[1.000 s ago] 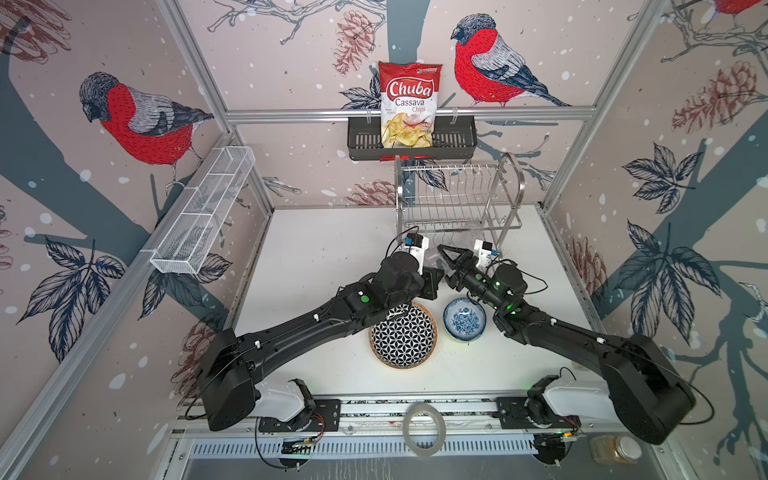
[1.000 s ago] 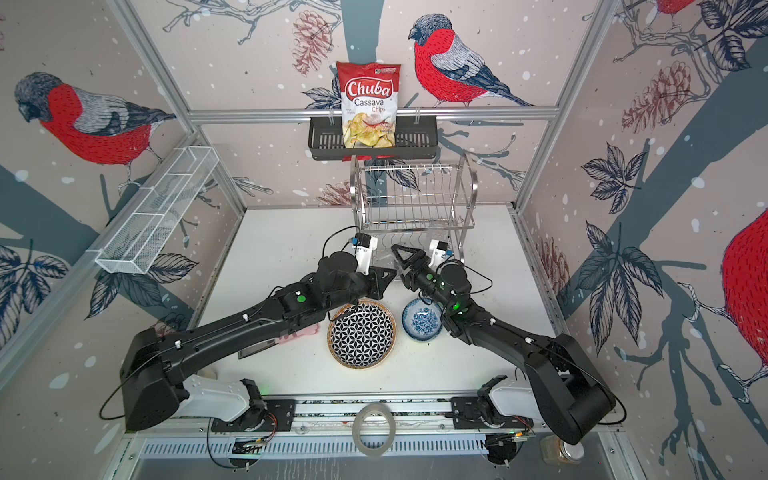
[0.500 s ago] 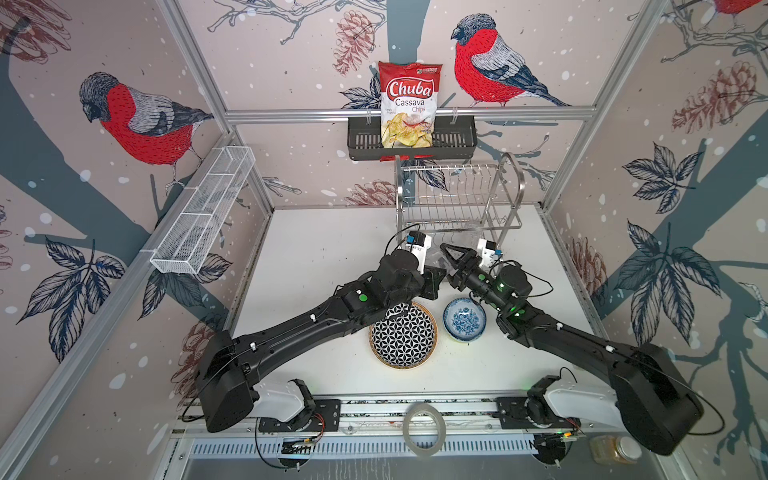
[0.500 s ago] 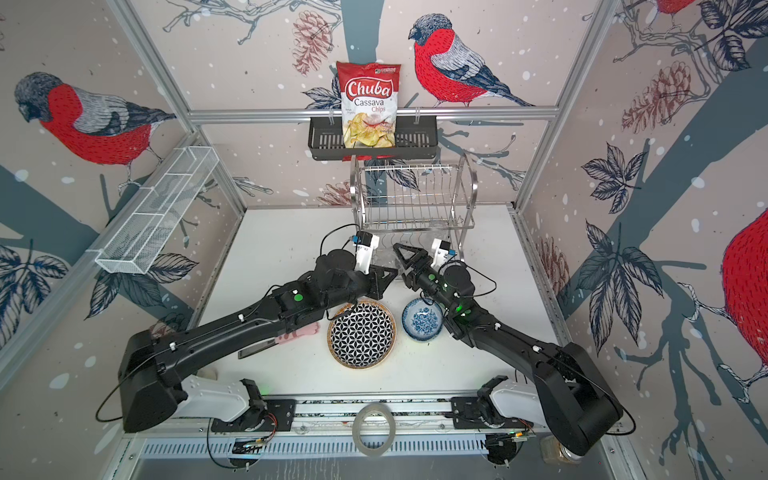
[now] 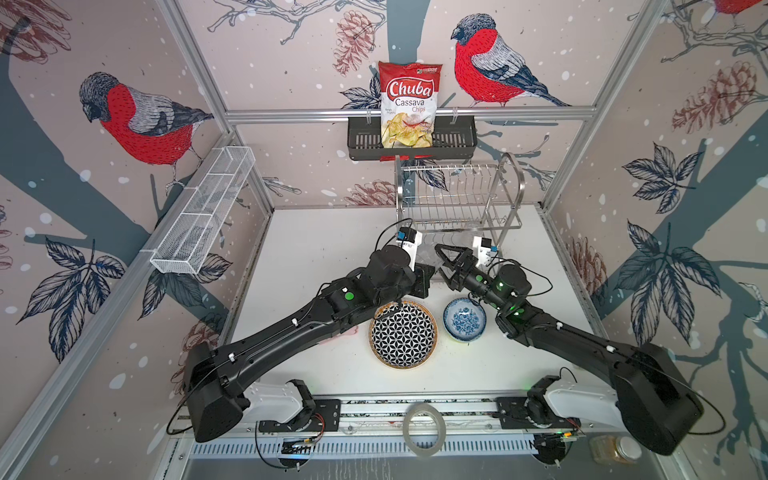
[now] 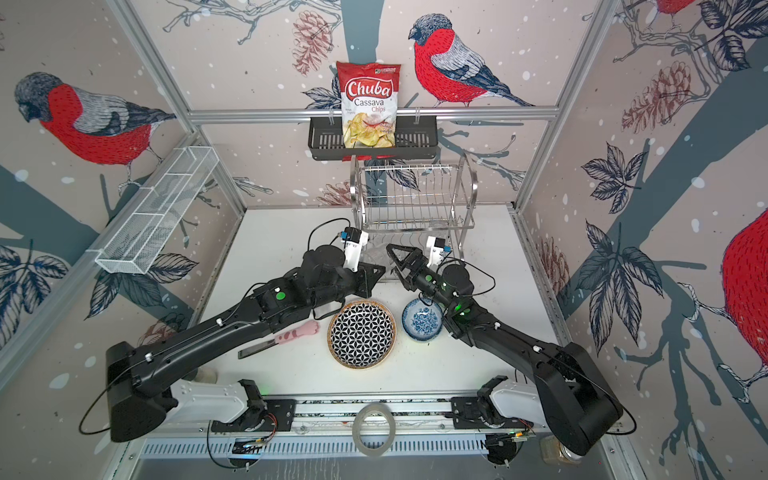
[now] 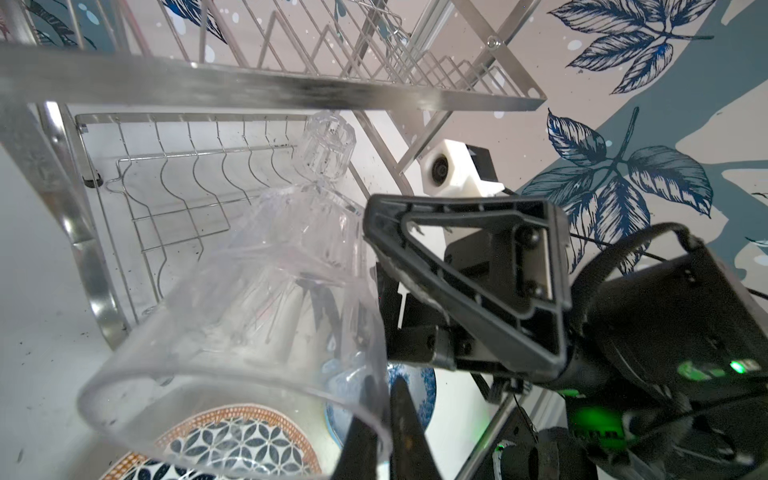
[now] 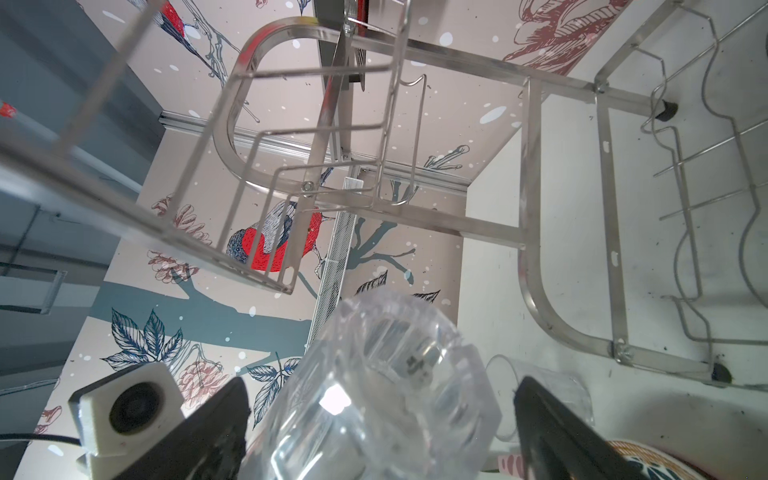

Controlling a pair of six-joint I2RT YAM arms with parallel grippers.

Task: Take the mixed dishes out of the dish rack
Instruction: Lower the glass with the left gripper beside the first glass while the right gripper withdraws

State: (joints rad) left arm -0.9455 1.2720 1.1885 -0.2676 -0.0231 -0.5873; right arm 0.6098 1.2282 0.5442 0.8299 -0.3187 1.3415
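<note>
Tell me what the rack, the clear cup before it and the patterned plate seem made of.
The dish rack: shiny metal, likely stainless steel; thin wires and bright mirror-like bars. The clear cup: transparent, glass or hard plastic, hard to tell; the rack shows through its faceted wall. The patterned plate: glazed ceramic by its look, perhaps melamine; smooth printed black-white face, tan rim.

Dish rack (image 5: 457,195) at table (image 5: 324,249) rear; glass (image 7: 266,266) before it; plate (image 5: 402,334) nearer, bowl (image 5: 464,319) just right of plate.

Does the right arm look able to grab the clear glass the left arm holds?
Probably yes. The right gripper stands open, jaws either side of the clear glass, nothing in the way; the left gripper pinches only its rim.
</note>
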